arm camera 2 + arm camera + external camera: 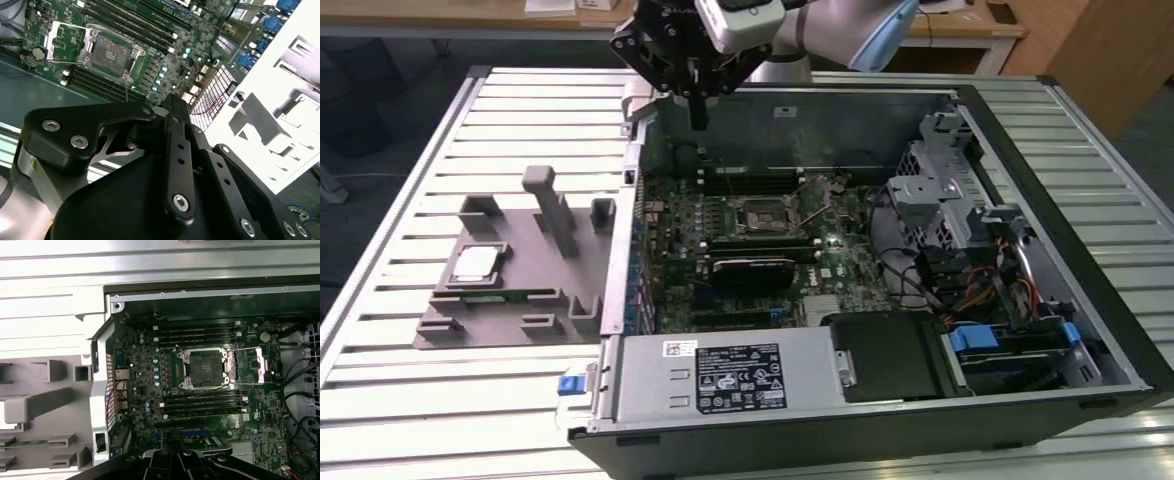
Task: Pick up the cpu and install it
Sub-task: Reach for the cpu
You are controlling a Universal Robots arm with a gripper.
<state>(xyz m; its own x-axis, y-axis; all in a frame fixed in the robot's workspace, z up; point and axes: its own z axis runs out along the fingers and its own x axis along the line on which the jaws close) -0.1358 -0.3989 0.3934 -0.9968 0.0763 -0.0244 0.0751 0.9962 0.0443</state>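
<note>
gripper hung over the motherboard in the computer case, fingers together, nothing held. cpu lay flat in the grey holder on the bench, well apart from the fingers, toward the exterior view's left. socket stood open, empty.

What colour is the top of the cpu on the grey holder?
The cpu top is silver-grey, best seen in the exterior view.
</note>
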